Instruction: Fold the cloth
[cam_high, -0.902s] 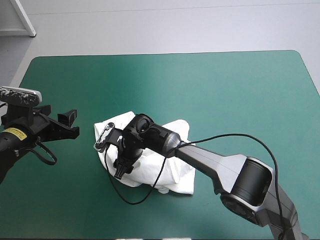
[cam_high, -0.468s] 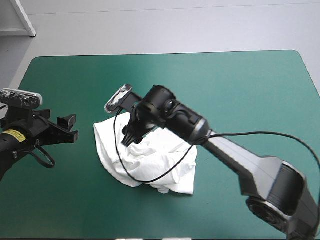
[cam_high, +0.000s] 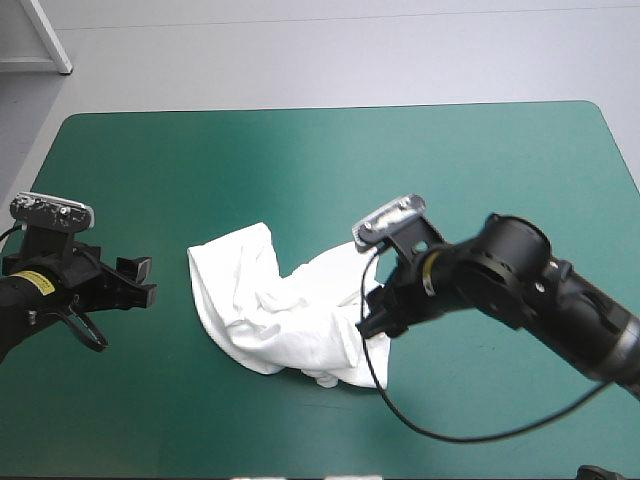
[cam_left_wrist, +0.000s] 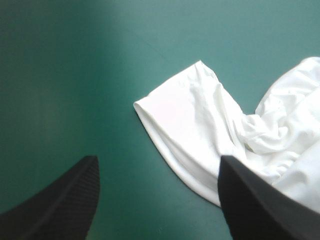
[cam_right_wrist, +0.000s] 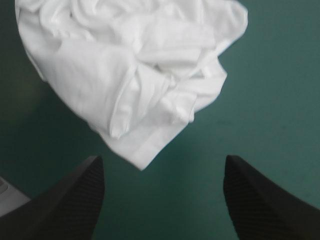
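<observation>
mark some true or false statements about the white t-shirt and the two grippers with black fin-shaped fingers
1. The white short-sleeved T-shirt lies in a crumpled heap on the teal-green table cover. True.
2. The right gripper is shut on the T-shirt. False: it is open, with the T-shirt ahead of it.
3. The left gripper is open. True.
4. The left gripper touches the T-shirt. False: the high view shows bare cover between them.
</observation>
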